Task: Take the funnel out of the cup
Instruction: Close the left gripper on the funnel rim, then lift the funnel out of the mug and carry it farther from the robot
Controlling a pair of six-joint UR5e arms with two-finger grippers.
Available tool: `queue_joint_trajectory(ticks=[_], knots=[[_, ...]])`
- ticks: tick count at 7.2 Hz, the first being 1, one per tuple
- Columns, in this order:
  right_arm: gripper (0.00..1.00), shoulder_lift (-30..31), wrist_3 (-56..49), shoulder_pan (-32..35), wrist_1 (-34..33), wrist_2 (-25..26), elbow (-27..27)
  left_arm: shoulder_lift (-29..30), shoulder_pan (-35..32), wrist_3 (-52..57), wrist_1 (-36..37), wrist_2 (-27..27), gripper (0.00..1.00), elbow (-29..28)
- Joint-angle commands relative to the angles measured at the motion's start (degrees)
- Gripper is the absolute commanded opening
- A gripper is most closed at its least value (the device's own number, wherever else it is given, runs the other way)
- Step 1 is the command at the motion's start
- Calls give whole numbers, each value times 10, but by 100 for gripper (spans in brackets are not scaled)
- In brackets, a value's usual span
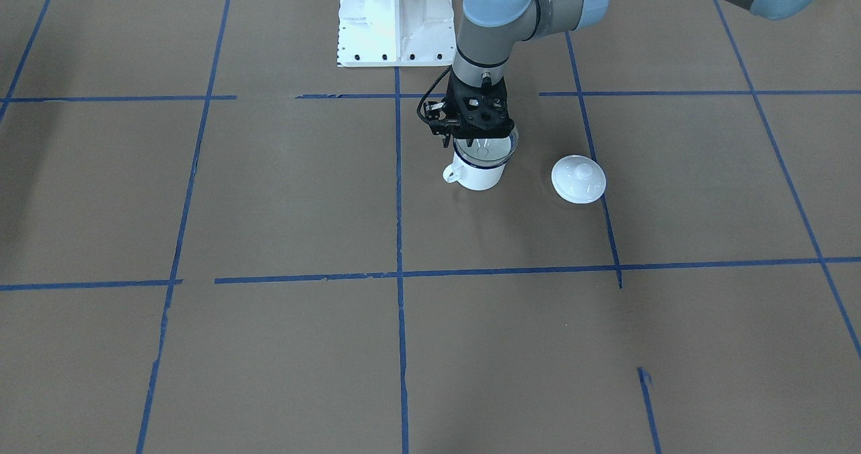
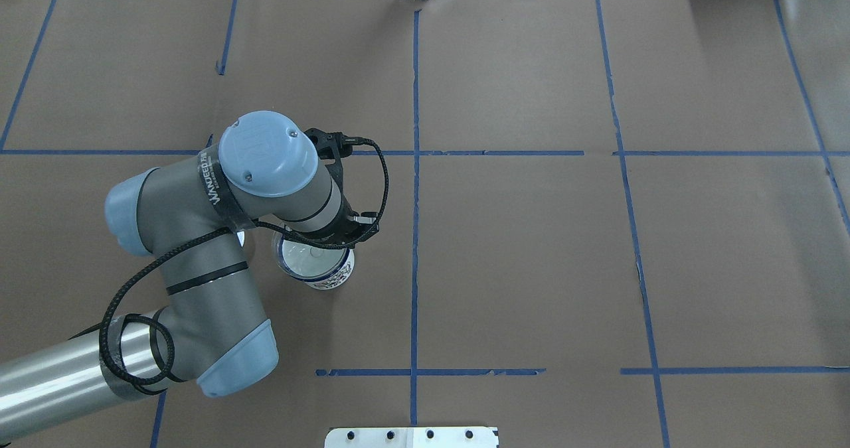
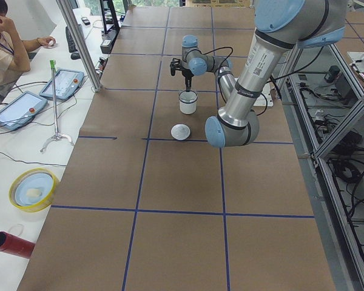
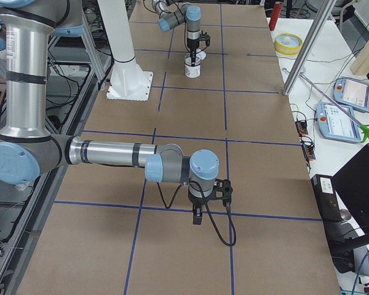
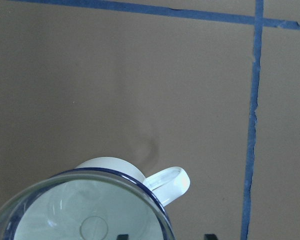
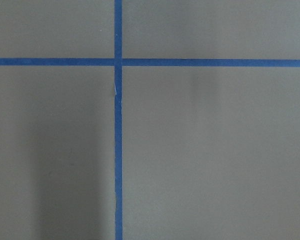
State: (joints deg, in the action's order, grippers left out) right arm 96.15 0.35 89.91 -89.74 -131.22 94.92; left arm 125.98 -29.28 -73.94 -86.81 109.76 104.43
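Exterior front-facing, left claw [image 1: 479,139] at funnel [image 1: 487,150] rim, funnel in cup [image 1: 479,177]

I counted one cup [image 1: 479,177], one clear funnel [image 1: 485,148] seated in the cup, one white lid [image 1: 578,179] beside the cup, and two robot arms [image 4: 111,153] over the tabletop [image 1: 269,205].

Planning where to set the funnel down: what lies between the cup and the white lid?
Only bare brown paper separates the cup from the white lid. This shows clearly in the exterior front-facing view.
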Motion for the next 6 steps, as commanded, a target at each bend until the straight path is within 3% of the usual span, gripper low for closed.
queue_joint_trajectory(ticks=[1,3,6], knots=[[100,0,0,0,0,0,0,3,-2,4,29,0,0,16],[100,0,0,0,0,0,0,2,-27,4,45,1,0,59],[100,0,0,0,0,0,0,1,-118,-3,38,-12,0,97]])
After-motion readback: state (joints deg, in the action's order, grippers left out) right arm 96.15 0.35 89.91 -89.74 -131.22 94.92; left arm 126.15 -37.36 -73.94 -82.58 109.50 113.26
